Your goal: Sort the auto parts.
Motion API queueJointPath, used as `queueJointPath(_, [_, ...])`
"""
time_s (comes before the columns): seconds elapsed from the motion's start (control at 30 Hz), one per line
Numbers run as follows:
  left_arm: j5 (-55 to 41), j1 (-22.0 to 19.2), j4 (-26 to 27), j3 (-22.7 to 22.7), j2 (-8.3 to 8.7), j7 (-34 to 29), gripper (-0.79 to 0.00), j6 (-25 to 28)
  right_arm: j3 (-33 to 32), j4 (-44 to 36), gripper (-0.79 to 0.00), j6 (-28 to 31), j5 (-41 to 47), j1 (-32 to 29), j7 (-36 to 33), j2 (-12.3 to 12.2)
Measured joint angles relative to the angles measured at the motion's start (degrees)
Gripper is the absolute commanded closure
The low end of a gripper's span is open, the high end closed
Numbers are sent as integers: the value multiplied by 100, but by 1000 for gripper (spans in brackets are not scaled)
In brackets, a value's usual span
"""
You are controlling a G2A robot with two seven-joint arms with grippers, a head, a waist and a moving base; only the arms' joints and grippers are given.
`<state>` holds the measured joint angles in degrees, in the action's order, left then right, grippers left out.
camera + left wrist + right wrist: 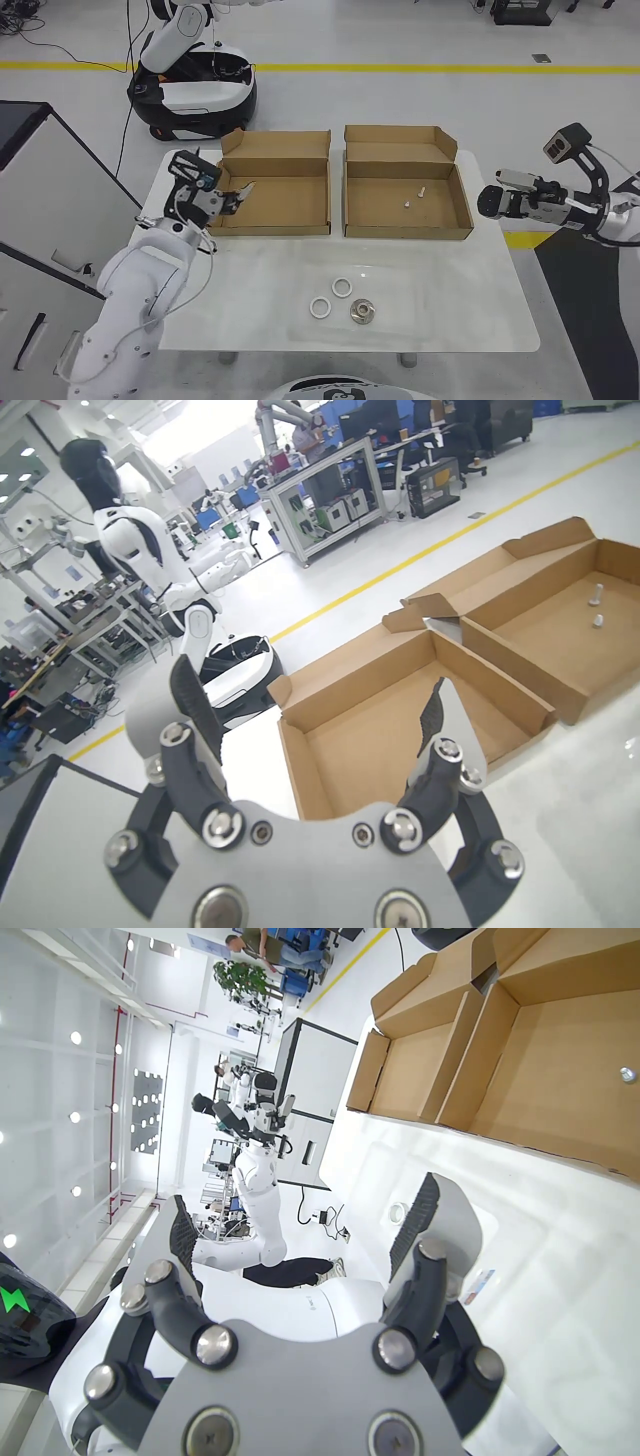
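Two white rings (341, 287) (320, 307) and a metal flanged part (362, 312) lie on the white table's near middle. Behind them stand two open cardboard boxes. The left box (280, 200) has nothing in it. In the right box (380, 205) lie two small bolts (422, 190) (407, 203), which the left wrist view shows as bolts (597, 592) (597, 620). My left gripper (312, 705) is open and holds nothing, hanging at the left box's left wall (240, 197). My right gripper (300, 1228) is open too, off the table's right edge (485, 200). One ring (397, 1213) shows beyond it.
The table (450, 290) has bare room in front of the boxes and to the right of the loose parts. A grey cabinet (40, 190) stands left of the table. Another robot (195, 80) stands on the floor behind the boxes.
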<state>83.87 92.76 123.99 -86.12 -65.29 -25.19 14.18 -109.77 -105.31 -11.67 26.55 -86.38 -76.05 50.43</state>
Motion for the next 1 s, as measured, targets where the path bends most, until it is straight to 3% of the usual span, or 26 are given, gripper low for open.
queueJointPath(0.27, [-681,-592,142,48,34,-747,-785,946,0,0,-785,0,0,0,0,0])
queueJointPath(0.5, [-944,-1050,-112,198,75,-1150,-785,1646,0,0,-785,0,0,0,0,0])
queueJointPath(0.63, [-907,-1340,-168,676,35,-1316,-785,1451,0,0,-785,0,0,0,0,0])
queueJointPath(1.0, [-390,-2267,-444,2585,-229,-2019,-785,317,0,0,-785,0,0,0,0,0])
